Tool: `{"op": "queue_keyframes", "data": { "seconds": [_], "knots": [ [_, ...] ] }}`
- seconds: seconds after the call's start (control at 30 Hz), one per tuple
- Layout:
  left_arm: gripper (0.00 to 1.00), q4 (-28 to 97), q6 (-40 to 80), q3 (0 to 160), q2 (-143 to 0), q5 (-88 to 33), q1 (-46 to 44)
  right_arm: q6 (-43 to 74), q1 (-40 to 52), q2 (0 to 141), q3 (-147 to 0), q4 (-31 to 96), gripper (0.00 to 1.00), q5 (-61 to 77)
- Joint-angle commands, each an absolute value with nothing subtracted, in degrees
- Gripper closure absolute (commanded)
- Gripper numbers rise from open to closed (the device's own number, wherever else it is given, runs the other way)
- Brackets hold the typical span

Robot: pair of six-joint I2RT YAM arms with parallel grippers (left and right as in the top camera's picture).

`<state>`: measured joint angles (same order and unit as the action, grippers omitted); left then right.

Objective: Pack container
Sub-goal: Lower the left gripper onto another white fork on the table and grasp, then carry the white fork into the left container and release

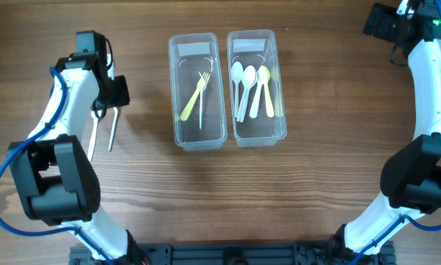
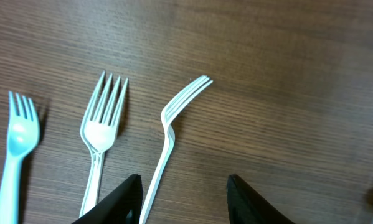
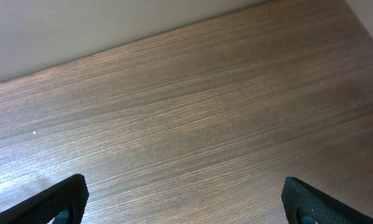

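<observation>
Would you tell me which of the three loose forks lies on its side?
The white fork furthest right in the left wrist view, its tines edge-on; the middle white fork and blue fork lie flat.

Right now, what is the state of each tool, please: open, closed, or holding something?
Left tool: open, holding nothing; a bent fork lies under it.
Right tool: open, holding nothing.

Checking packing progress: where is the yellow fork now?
In the overhead view, the yellow fork lies inside the left clear container, right beside the spoon container.
</observation>
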<state>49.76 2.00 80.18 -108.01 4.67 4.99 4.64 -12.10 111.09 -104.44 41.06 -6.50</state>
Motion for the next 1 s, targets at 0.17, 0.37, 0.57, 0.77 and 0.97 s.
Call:
{"op": "queue_keyframes", "data": {
  "seconds": [0.17,0.37,0.57,0.77,0.97],
  "knots": [
    [0.55,48.34,-3.33,77.62,-112.88,3.44,5.17,4.49,-11.81,110.37,-104.62,40.77,0.00,-7.09],
    [0.54,47.27,-4.32,77.62,-116.71,3.53,5.17,4.51,-11.81,110.37,-104.62,40.77,0.00,-7.09],
    [0.57,45.80,-4.29,77.62,-117.69,3.51,5.17,4.49,-11.81,110.37,-104.62,40.77,0.00,-7.09],
    [0.78,45.12,-4.32,77.62,-117.93,3.53,5.17,4.49,-11.81,110.37,-104.62,40.77,0.00,-7.09],
    [0.95,44.91,-4.29,77.62,-117.93,3.55,5.17,4.49,-11.81,110.37,-104.62,40.77,0.00,-7.09]
  ]
}}
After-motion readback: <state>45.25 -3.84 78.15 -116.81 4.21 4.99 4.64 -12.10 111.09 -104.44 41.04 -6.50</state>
